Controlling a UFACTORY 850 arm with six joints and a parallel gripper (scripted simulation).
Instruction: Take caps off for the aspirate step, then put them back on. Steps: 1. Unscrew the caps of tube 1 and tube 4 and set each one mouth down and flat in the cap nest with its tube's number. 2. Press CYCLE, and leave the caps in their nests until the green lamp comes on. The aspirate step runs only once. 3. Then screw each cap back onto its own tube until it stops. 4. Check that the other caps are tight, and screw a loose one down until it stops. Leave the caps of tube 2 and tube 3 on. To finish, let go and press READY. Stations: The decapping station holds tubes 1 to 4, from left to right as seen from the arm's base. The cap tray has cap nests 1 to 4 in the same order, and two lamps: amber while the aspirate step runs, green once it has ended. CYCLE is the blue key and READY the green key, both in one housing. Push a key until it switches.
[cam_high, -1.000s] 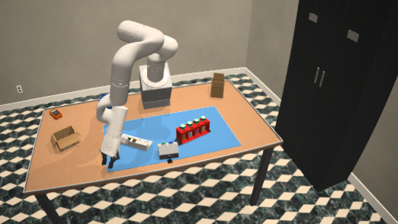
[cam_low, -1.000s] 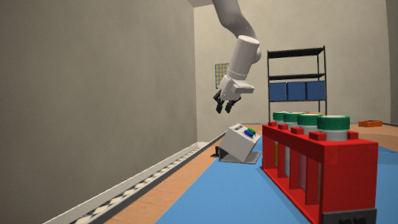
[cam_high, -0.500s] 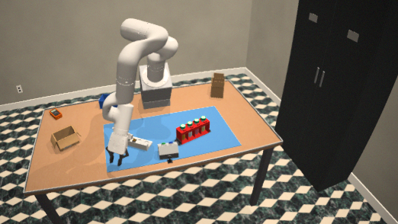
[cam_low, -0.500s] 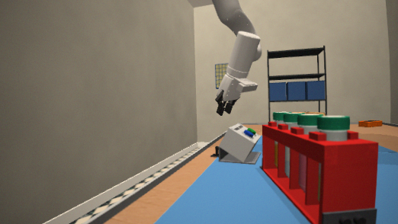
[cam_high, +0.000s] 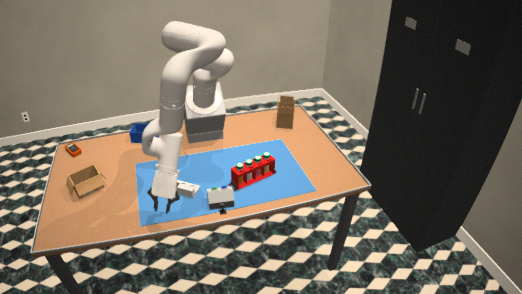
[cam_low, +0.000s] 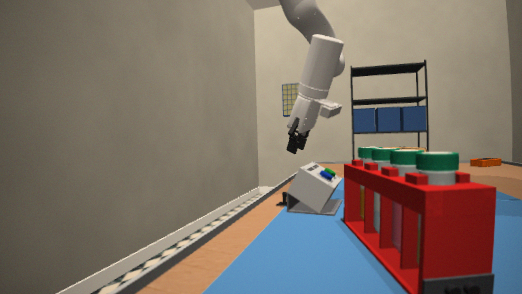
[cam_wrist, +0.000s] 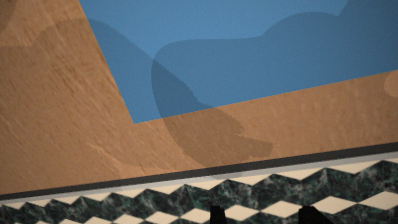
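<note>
The claw (cam_high: 162, 208) (cam_low: 297, 143) (cam_wrist: 260, 215) hangs half spread, gripping nothing — beyond it, well apart, four green-capped tubes stand in the red rack (cam_high: 253, 171) (cam_low: 457, 230).

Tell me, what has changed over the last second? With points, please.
The hand (cam_high: 162, 209) (cam_low: 296, 148) (cam_wrist: 260, 212) moved rightward in the top view, toward the key housing (cam_high: 220, 198) (cam_low: 310, 187). It took hold of nothing and let nothing go. The four green caps (cam_high: 258, 158) (cam_low: 437, 161) stayed on their tubes.
</note>
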